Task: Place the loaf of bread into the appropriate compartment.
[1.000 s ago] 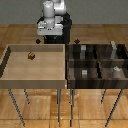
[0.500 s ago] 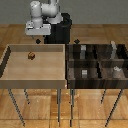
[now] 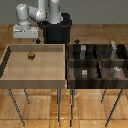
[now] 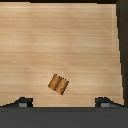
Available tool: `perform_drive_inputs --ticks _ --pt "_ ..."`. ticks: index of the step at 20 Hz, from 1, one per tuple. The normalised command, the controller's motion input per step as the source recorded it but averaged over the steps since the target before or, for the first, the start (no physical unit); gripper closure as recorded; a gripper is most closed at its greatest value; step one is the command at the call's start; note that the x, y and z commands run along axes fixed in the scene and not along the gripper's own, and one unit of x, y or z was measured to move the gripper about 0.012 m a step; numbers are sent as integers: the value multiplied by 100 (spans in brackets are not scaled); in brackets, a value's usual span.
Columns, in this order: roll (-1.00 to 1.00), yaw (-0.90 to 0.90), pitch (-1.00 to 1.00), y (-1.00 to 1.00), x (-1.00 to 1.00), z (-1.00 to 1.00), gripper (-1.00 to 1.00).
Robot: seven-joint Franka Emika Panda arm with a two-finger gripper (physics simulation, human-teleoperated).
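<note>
The loaf of bread [image 3: 31, 56] is a tiny golden-brown lump lying on the floor of the light wooden tray [image 3: 10, 75], near its far side. In the wrist view the loaf [image 4: 59, 84] lies on the tray floor between and just ahead of my two fingertips [image 4: 22, 102]. My gripper [image 3: 27, 42] hangs above the tray's far edge, just above and behind the loaf. The gripper [image 4: 64, 102] is open wide and empty, not touching the loaf.
A dark box [image 3: 97, 62] divided into several compartments stands to the exterior view's right of the tray. Small grey blocks [image 3: 84, 72] sit in some compartments. The robot's black base [image 3: 56, 31] stands behind both. Both containers rest on thin metal legs.
The arm has swung toward the exterior view's left and lowered, bringing the gripper from behind the tray's middle to over the loaf's area. The loaf has not moved.
</note>
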Motion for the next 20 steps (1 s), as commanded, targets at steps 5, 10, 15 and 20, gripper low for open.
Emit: perform_drive_inputs --ticks 5,10,15,20 --pt "0 0 0 4 80 0 -100" --pt "0 0 0 20 -60 0 -100" --pt "0 0 0 0 -40 -60 -100" --pt "0 0 0 0 0 -100 -100"
